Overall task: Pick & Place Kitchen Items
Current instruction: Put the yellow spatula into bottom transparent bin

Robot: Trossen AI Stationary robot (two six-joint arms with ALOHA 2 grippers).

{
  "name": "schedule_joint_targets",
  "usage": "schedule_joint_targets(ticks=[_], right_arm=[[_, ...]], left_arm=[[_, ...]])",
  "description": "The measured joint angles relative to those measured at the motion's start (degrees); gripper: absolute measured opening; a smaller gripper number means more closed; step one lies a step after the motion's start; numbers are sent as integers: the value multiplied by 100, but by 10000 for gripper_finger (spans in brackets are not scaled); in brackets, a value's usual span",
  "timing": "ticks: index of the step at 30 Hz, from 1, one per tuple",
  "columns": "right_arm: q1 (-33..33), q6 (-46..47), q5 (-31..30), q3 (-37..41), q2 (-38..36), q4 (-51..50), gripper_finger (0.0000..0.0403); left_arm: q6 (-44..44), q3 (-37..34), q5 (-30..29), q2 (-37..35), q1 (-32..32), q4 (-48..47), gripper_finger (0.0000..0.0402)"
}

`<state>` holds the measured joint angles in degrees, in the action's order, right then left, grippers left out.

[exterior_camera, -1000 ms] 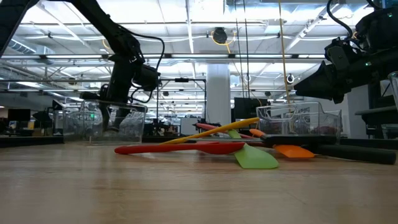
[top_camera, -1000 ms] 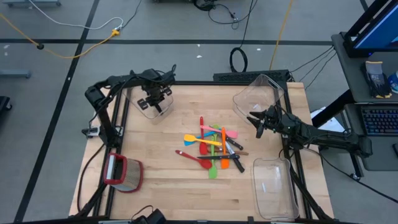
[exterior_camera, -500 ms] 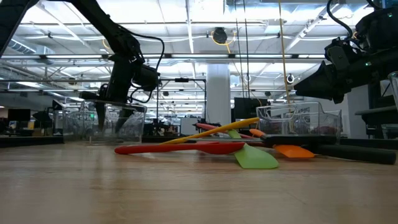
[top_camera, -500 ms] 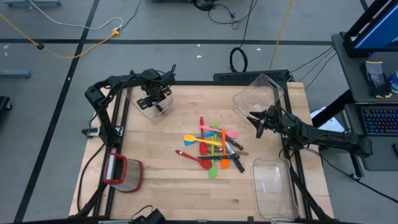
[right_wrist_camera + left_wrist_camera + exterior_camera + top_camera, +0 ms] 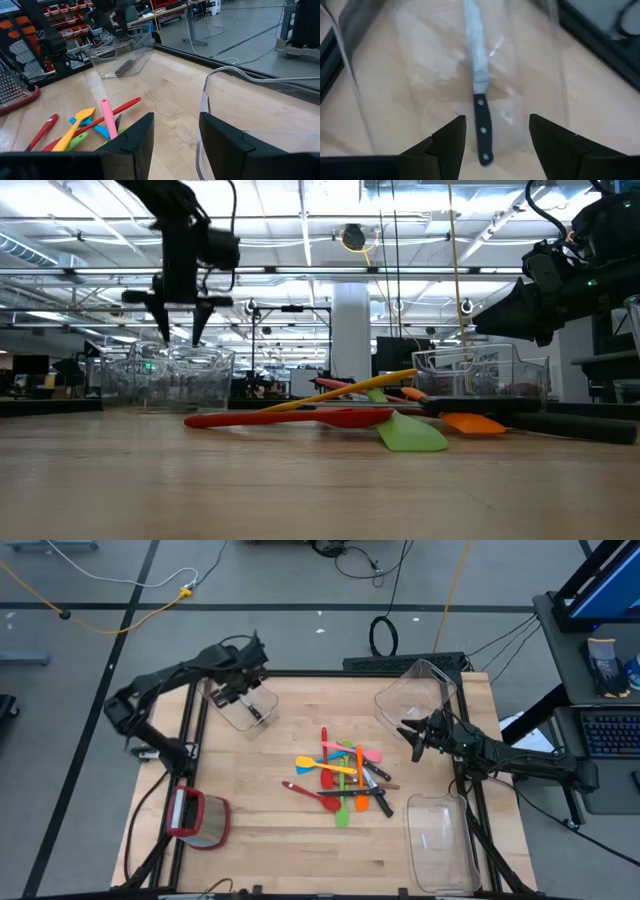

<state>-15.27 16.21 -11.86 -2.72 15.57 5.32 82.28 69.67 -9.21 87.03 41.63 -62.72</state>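
Note:
A knife with a black handle point(image 5: 482, 131) lies flat on the floor of a clear bin point(image 5: 246, 706) at the table's far left. My left gripper point(image 5: 496, 119) hangs open above it, clear of the bin point(image 5: 172, 372), and is seen raised in the low view point(image 5: 180, 318). A heap of kitchen items point(image 5: 345, 778) rests on the middle of the table: red, yellow, orange, green, pink and blue spatulas and spoons with black-handled knives point(image 5: 376, 796). My right gripper point(image 5: 413, 736) stands open to the right of the heap, with nothing between its fingers point(image 5: 176, 120).
A tilted clear bin point(image 5: 420, 692) stands at the far right, just behind my right gripper. Another clear bin point(image 5: 440, 840) lies at the near right. A red-rimmed metal grater point(image 5: 200, 818) sits at the near left. Bare wood lies between the heap and the left bin.
My left gripper has opened inside the far-left bin and let go of the knife. It has then risen straight up out of the bin. The knife has stayed on the bin's floor.

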Motion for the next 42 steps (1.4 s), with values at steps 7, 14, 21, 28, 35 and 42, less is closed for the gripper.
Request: schedule_joint_targets(ticks=[7,14,21,28,35,42], right_arm=[[-2,0,-2,0,-2,0,153],[-1,-433,-2,0,-1,7,153],[-1,-644,-2,0,-1,35,153],[-2,-643,-2,0,-1,33,153],[0,-645,-2,0,-1,43,153],[-2,-645,-1,0,-1,44,153]], left_arm=[[-273,-2,-233,-782,-1004,585,223],[-431,0,-504,-944,-2262,1824,223],[-582,-2,-1069,-866,-3372,2674,223],[-1257,-6,-1628,-762,-4115,3073,223],[-2541,-2,-2122,-678,-4526,3561,223],[-3410,-91,-2298,-667,-4628,3762,223]])
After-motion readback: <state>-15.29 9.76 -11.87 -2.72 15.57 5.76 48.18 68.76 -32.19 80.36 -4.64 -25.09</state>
